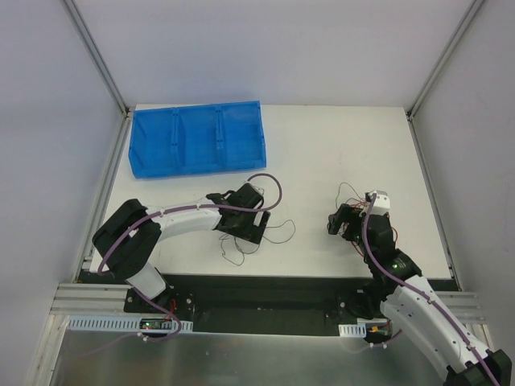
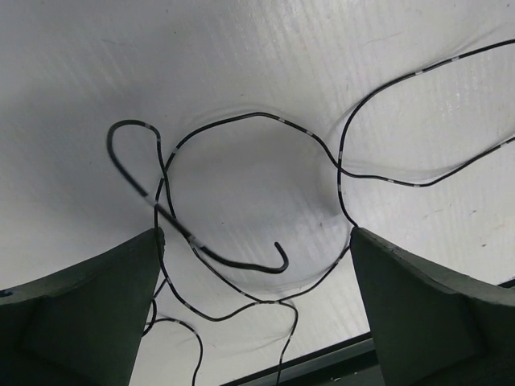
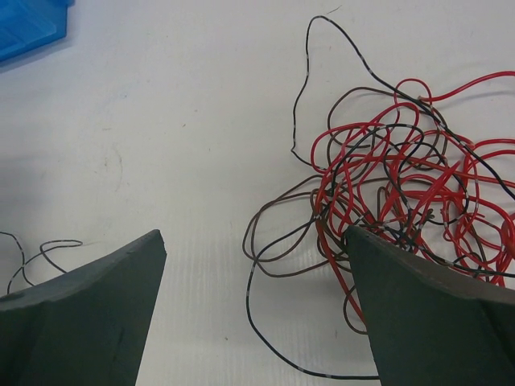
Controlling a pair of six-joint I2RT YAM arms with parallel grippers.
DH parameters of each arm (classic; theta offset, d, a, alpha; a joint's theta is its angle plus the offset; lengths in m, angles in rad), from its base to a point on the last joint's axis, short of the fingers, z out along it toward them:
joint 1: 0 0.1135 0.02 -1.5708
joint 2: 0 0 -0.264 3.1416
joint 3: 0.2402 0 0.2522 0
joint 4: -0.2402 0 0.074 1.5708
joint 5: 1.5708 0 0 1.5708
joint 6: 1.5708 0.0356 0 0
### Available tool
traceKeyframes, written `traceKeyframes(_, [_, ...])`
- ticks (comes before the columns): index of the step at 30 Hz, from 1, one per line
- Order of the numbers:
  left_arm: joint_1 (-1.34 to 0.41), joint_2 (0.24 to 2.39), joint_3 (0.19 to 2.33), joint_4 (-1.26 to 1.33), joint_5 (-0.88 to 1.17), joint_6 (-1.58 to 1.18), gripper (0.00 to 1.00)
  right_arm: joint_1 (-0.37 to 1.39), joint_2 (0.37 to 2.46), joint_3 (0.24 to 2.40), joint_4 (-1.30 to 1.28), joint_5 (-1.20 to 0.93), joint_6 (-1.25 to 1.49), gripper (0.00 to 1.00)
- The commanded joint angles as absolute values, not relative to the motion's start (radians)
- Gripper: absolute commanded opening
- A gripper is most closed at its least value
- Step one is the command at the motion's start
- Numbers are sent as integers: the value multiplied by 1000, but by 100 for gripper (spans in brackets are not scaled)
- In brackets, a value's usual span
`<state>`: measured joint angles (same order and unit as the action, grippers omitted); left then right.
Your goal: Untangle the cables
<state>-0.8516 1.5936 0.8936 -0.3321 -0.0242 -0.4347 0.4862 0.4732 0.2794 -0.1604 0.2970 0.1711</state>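
We see both hands spread wide, holding nothing. The tangled red-and-black cables (image 3: 402, 177) lie on the counter (image 1: 322, 145) below our right hand (image 3: 253, 237), offset toward its right finger, so that arm is nearer. A loose black strand (image 2: 241, 264) lies under the left hand (image 2: 256, 233).

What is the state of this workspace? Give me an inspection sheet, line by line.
Surface: white table, no spills seen.
Job's things: wire tangle, red and black, on the right; loose black strands on the left, apart from it.
Clutter: blue bin at the far left, nothing seen inside.
Grippers: left fingers open, either side of the loose black strands; right fingers open at the tangle's edge; neither holds anything.
Cables: purple cables run along both arms.
Surroundings: white walls, metal frame posts; nothing else seen.
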Motion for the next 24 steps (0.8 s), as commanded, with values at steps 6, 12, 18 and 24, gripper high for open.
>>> traceKeyframes(6, [-864, 1595, 894, -247, 70, -518, 99, 479, 491, 273, -115, 279, 163, 96])
traceKeyframes(12, [-864, 1606, 902, -241, 35, -541, 99, 480, 494, 273, -112, 278, 160, 96])
traceKeyframes(18, [-940, 1698, 968, -317, -153, -589, 99, 479, 494, 273, -110, 279, 160, 97])
traceKeyframes(24, [-962, 1753, 985, -359, -255, -637, 64, 479, 500, 275, -107, 276, 158, 97])
